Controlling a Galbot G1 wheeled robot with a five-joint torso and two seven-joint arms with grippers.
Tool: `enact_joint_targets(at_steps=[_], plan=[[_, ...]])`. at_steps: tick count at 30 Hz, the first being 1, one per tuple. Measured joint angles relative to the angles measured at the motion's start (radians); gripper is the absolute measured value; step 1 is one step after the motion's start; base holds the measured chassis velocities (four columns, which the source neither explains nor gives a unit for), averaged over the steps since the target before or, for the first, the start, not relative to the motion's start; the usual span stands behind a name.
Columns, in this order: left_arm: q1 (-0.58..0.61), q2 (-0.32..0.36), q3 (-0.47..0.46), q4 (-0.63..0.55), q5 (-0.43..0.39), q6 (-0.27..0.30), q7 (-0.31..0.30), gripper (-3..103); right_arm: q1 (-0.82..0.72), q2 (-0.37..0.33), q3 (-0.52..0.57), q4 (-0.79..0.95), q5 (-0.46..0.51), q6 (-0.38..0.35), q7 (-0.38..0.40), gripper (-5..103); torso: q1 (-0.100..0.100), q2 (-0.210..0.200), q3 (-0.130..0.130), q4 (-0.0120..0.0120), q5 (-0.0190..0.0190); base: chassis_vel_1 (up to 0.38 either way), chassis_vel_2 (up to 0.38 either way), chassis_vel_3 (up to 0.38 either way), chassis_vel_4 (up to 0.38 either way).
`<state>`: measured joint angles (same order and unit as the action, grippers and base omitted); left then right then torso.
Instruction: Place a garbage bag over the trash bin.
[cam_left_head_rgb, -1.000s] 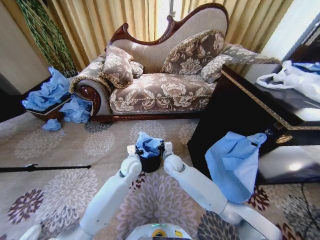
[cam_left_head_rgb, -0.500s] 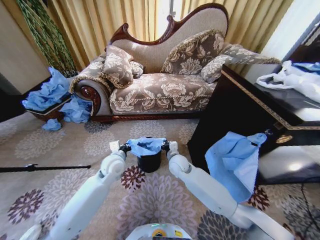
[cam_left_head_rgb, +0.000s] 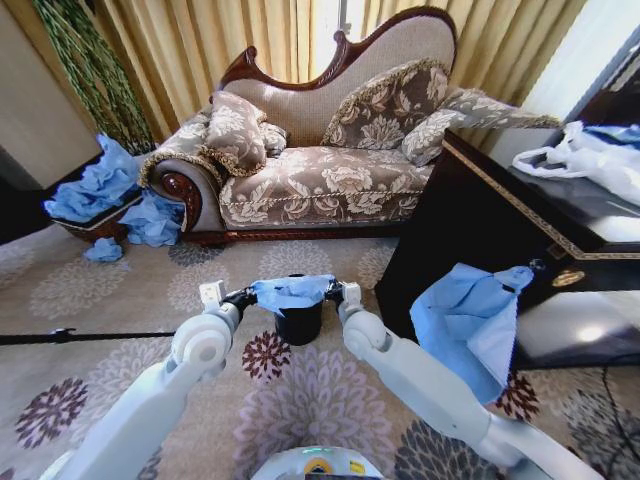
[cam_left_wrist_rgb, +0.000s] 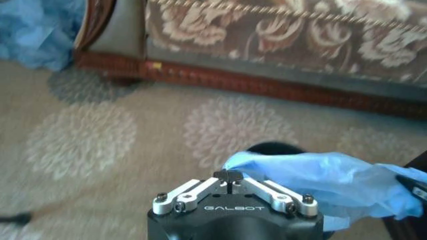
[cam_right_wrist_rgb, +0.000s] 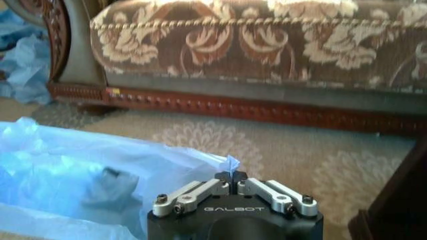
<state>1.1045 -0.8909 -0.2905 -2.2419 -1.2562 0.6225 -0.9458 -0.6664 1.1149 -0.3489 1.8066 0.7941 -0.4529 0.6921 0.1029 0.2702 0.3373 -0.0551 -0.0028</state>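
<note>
- Light blue, thin plastic: that's the garbage bag (cam_left_head_rgb: 292, 292), stretched flat between my two pincers right above the trash bin (cam_left_head_rgb: 299, 322), which sits on the carpet in front of the sofa (cam_left_head_rgb: 320, 150).
- My left gripper (cam_left_head_rgb: 240, 297) is pinched tight on the bag's left edge, and my right gripper (cam_left_head_rgb: 331, 291) is clamped on the right edge. Both wrist views show the fingers closed with film between them.
- The bag's mouth looks barely wider than the bin, so I reckon the trick is keeping the spread even and the opening centred over the rim.
- Lower both sides level; if one dips first, I'd guess the film bunches on the rim.
- Gentle tension only, this stuff looks like it tears or slips easily.
</note>
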Motion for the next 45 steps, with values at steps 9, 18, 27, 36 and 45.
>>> enact_joint_targets(at_steps=[9, 18, 27, 36, 45], plan=[[0.107, -0.012, -0.034, 0.041, -0.015, -0.005, -0.022, 0, -0.071, 0.030, 0.018, -0.051, -0.023, -0.002, 0.004, 0, 0.000, 0.000, 0.000, 0.0002, 0.0001, 0.000, 0.000, 0.000, 0.000], [-0.001, -0.150, 0.055, 0.296, 0.173, -0.092, 0.128, 0, -0.079, 0.092, 0.043, -0.199, -0.061, 0.073, -0.081, 0, 0.000, 0.000, 0.000, 0.0000, 0.0002, 0.000, 0.000, 0.000, 0.000], [-0.038, -0.280, 0.086, 0.477, 0.331, -0.164, 0.234, 0, -0.060, 0.116, 0.059, -0.306, -0.122, 0.144, -0.171, 0, 0.000, 0.000, 0.000, 0.0000, 0.0002, 0.000, 0.000, 0.000, 0.000], [-0.046, -0.300, 0.082, 0.535, 0.412, -0.225, 0.294, 0, -0.043, 0.146, 0.072, -0.395, -0.181, 0.221, -0.234, 0, 0.000, 0.000, 0.000, 0.0002, 0.0002, 0.000, 0.000, 0.000, 0.000], [0.023, -0.281, 0.146, 0.402, 0.477, -0.192, 0.304, 0, -0.096, 0.088, 0.073, -0.315, -0.211, 0.191, -0.225, 0, 0.000, 0.000, 0.000, 0.0001, 0.0002, 0.000, 0.000, 0.000, 0.000]])
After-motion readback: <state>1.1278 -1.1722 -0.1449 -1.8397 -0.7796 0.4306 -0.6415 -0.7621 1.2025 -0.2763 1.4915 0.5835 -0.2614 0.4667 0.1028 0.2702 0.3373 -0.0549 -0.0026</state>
